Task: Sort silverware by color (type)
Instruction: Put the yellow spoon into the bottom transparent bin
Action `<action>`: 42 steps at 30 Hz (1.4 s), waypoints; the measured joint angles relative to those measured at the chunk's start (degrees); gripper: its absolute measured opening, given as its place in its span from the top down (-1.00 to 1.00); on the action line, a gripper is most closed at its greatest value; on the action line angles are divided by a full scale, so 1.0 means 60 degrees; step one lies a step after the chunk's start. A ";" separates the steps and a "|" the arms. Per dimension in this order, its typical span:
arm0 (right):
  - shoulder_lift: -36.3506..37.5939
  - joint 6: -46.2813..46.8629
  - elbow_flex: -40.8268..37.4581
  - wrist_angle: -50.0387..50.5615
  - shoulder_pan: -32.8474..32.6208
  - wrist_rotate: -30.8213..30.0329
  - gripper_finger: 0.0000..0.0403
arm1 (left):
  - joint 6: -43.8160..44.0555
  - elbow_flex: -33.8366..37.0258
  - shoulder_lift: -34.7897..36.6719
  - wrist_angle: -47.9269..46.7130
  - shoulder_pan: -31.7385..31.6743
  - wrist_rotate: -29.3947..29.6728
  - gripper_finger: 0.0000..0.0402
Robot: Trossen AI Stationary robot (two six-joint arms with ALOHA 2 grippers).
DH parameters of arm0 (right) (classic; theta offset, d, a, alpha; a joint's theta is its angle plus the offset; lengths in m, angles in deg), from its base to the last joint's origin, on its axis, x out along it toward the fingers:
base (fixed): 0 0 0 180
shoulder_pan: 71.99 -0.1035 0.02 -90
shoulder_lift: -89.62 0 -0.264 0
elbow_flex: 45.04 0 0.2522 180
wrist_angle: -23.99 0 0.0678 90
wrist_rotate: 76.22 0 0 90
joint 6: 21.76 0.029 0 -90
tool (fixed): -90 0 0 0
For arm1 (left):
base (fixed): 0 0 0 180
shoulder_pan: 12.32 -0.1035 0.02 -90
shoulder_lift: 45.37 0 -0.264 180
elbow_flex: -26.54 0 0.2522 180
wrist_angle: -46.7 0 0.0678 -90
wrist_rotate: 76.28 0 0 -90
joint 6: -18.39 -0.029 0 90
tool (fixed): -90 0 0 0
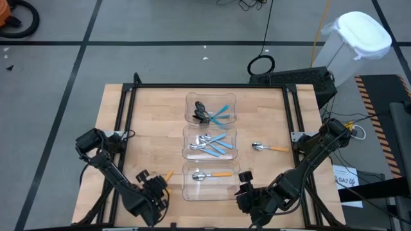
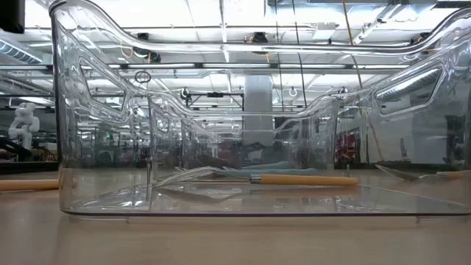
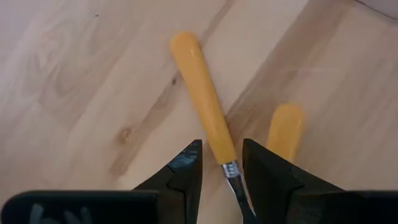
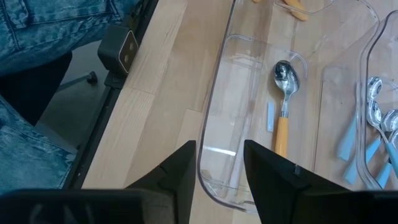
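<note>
Straddling an orange-handled spoon (image 3: 205,106) at its neck, the left gripper (image 3: 222,171) is seen near-left of the bins, jaws part open around it. The right gripper (image 4: 219,163) is held spread beside the nearest bin (image 4: 217,155).

A robotics lab or workshop: a wooden table (image 1: 154,122) in a black metal frame (image 1: 126,102) on a grey taped floor (image 1: 160,38), long ceiling lights (image 2: 221,29), a white humanoid robot (image 2: 23,121) behind
</note>
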 joint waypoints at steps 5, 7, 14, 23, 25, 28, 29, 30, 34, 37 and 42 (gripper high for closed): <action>0.0000 0.0000 0.0000 -0.0004 0.0000 -0.0001 0.35 | 0.0312 0.0140 0.0000 0.0011 -0.0055 0.0000 0.43; 0.0000 0.0000 0.0000 -0.0002 0.0000 -0.0001 0.35 | 0.0422 0.0139 -0.0020 0.0047 -0.0047 0.0000 0.43; 0.0000 0.0000 0.0000 0.0000 0.0000 -0.0015 0.35 | 0.0579 0.0136 -0.0298 0.0206 0.0037 -0.0110 0.43; 0.0000 0.0000 0.0000 -0.0007 0.0007 -0.0284 0.35 | 0.0568 0.0125 -0.0815 0.0414 0.0042 -0.0310 0.43; 0.0000 -0.0001 0.0000 -0.0002 0.0007 -0.0398 0.35 | 0.0566 0.0094 -0.0897 0.0429 0.0040 -0.0307 0.43; 0.0000 -0.0002 0.0000 -0.0006 0.0007 -0.0468 0.35 | 0.0492 0.0092 -0.0936 0.0451 0.0042 -0.0299 0.44; 0.0000 0.0001 0.0000 -0.0004 0.0007 -0.0467 0.35 | 0.0466 0.0093 -0.0940 0.0465 0.0042 -0.0299 0.46; 0.0000 0.0011 0.0000 -0.0004 0.0007 -0.0467 0.35 | 0.0452 0.0096 -0.0943 0.0482 0.0042 -0.0299 0.49; 0.0000 0.0025 0.0000 -0.0004 0.0007 -0.0467 0.35 | 0.0371 0.0102 -0.0954 0.0511 0.0042 -0.0310 0.72; 0.0000 0.0025 0.0000 -0.0004 0.0007 -0.0467 0.35 | 0.0254 0.0104 -0.0954 0.0530 0.0042 -0.0329 0.86; 0.0000 0.0023 0.0000 -0.0004 0.0007 -0.0467 0.35 | 0.0139 0.0111 -0.0963 0.0515 0.0042 -0.0289 0.86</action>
